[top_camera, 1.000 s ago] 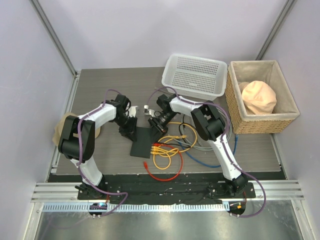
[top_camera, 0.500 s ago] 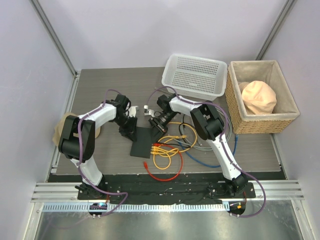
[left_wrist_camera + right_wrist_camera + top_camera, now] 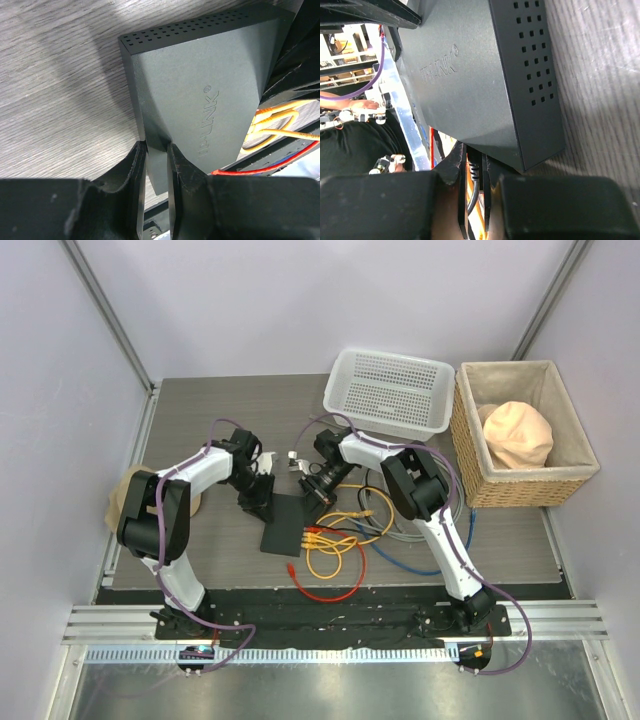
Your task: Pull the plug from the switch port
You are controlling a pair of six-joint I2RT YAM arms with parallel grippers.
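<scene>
Pinching: left fingers switch, right fingers plug.

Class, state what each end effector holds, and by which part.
Left end effector: the switch, pinched at one edge. Right end effector: a black plug, gripped by its body.

The grey wood-grain desk carries 2 baskets at its far right. A white mesh basket sits on the far edge, right of the middle, and nothing shows inside it. Just beside it, in the far right corner, stands a square wicker basket with a pale lining, holding a rounded peach lump. Loose cables lie toward the near edge, right of the middle: a red cable loops nearest that edge, a blue cable curves beside it, and a grey cable lies just beyond. A tan thing rests at the left edge, partly hidden.
</scene>
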